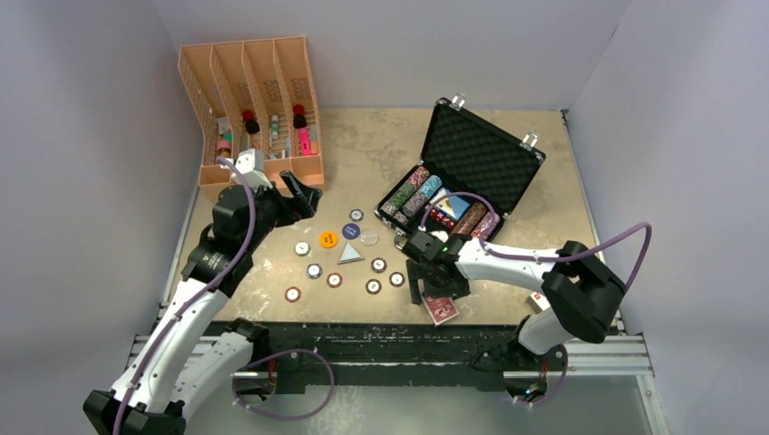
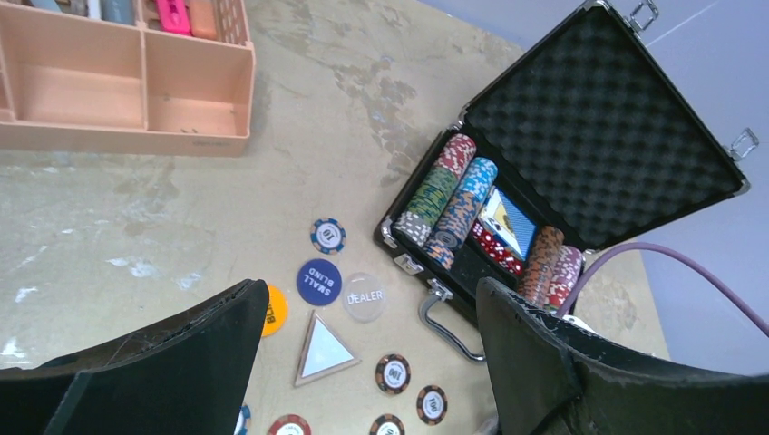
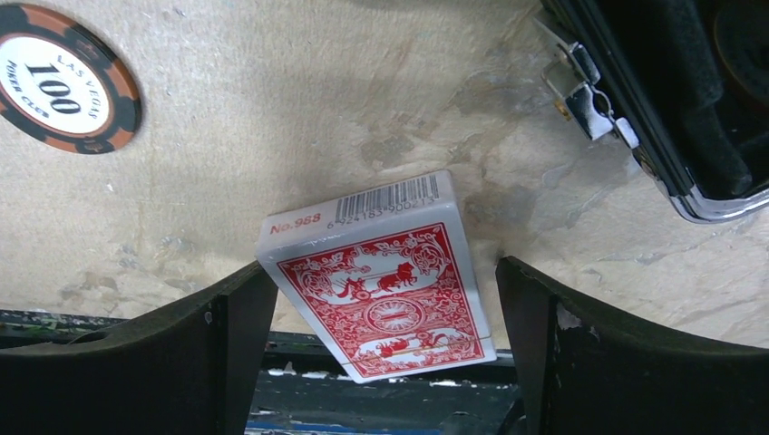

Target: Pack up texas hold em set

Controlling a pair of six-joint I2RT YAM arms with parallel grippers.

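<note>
While the red-backed card deck in its white box point(image 3: 381, 281) lies at the near edge of the mottled tan bench point(image 3: 272, 109), the right arm's jaws stand open around it, one finger along each long side. One finger seems to touch the box's corner, though the angle leaves that unsure; the other stands just clear. The deck's near end reaches past the bench edge. Its long axis runs from that edge back across the bench, slightly skewed, with the barcode end pointing away from the arms. "No. 988" is printed beside the barcode.

Nearby, an orange-and-black round chip point(image 3: 63, 77) reads "LAS VEGAS POKER CLUB 100". Among the other loose round chips point(image 1: 335, 263), a blue disc point(image 2: 319, 281) says "SMALL BLIND" and a clear disc point(image 2: 365, 295) says "DEALER".

Just beyond the right wrist, the small black briefcase point(image 1: 476, 154) sits open, its foam lid raised and rows of coloured chips inside. The left arm's jaws hang open over the bench, near the orange slotted rack point(image 1: 249, 82).
</note>
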